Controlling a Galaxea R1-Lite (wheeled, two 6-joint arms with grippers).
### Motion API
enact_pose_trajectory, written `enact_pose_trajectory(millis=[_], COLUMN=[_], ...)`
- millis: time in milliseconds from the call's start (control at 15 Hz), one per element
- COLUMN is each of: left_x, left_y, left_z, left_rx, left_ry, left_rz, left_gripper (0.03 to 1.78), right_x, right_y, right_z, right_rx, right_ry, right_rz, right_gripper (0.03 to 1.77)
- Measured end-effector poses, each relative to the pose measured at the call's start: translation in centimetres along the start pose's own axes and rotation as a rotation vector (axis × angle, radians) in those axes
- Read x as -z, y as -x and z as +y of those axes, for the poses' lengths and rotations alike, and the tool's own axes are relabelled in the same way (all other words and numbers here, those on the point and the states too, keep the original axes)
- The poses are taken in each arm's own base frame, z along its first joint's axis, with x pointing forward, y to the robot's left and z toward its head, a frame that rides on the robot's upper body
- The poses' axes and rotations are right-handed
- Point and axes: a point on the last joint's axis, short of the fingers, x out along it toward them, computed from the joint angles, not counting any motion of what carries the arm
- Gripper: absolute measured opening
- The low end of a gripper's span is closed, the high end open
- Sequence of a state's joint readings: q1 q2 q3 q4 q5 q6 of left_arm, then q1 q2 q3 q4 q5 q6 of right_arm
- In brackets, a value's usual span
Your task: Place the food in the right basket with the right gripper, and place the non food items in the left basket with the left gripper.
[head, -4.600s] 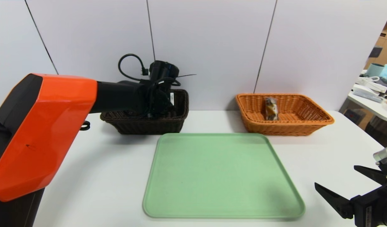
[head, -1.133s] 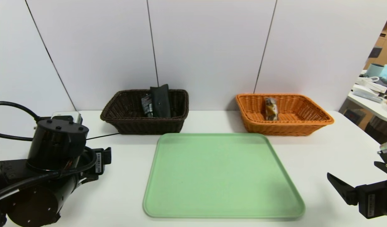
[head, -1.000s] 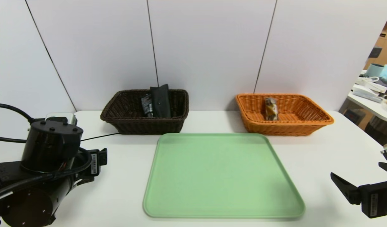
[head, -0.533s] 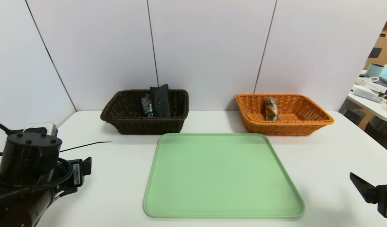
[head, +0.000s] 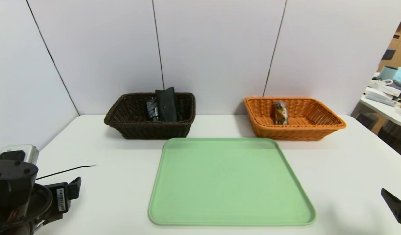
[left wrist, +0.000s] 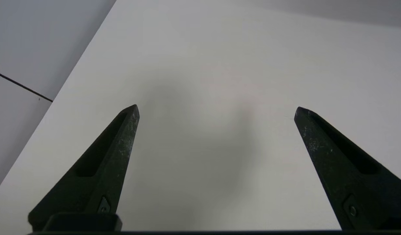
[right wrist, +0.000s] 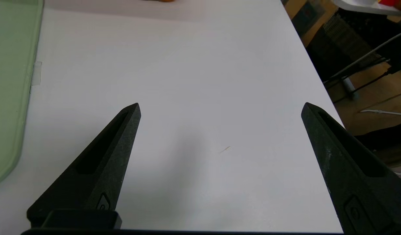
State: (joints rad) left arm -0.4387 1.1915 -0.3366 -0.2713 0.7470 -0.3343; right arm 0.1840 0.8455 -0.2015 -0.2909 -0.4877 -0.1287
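On the bench: green tray [head: 231, 182] bare.
Left basket [head: 122, 125]: black tube [head: 151, 110] and glasses case [head: 166, 104] inside.
Right basket [head: 331, 125]: snack bar [head: 280, 112] inside.
Left end effector [left wrist: 215, 111]: open, empty, has pulled back near-left.
Right end effector [right wrist: 220, 107]: open, empty, retreated near-right.
Meaning: sorting looks finished.

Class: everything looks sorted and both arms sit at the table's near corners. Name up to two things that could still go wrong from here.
1. The glasses case stands propped above the rim of the left basket, beside the tube; a knock might tip it out.
2. The right gripper, open, hangs close to the table edge; a swing outward could carry it off the table toward the cables there.
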Motion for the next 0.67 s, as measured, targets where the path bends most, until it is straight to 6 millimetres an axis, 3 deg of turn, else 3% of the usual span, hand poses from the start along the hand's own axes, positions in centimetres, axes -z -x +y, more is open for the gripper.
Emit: enact_pose_trajectory(millis=[667], left_x=[0.0], left_y=[3.9], left_z=[-0.8], left_rx=[0.39], left_ry=[0.101], left_rz=[-0.256], left_gripper=[1.69], right_x=[0.6], right_y=[3.6], right_z=[-1.4], right_rx=[-0.146], right_ry=[-0.028], right_rz=[-0.292], right_gripper=[1.7])
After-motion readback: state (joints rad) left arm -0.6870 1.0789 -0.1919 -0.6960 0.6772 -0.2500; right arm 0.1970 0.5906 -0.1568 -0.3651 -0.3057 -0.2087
